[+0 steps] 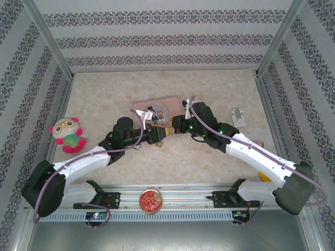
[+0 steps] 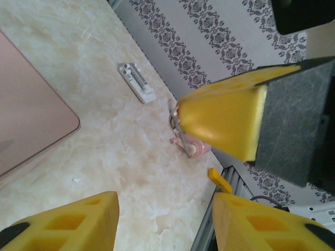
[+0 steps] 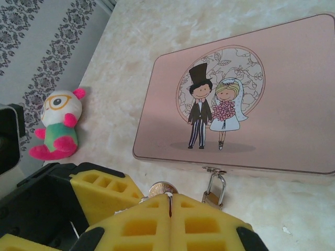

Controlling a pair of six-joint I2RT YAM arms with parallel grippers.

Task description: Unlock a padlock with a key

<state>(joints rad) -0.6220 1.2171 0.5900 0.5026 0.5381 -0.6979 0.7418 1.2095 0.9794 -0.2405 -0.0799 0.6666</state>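
We see a beige marbled bench [image 1: 209,162] from above, with a plush toy [image 1: 68,135] in white, pink and green at the far left. Toward the middle, the left fingers [image 2: 68,222] are spread apart with nothing between them, near a pink tin box [image 3: 293,78] showing a cartoon bride and groom. The tiny brass padlock [image 3: 214,192] hangs upright from the clasp on the box's front edge. Just beside it, the right fingers [image 3: 204,227] are pressed together, pinching a small metal key [image 3: 164,189]. Farther right, a small white and grey piece [image 1: 238,115] lies well apart
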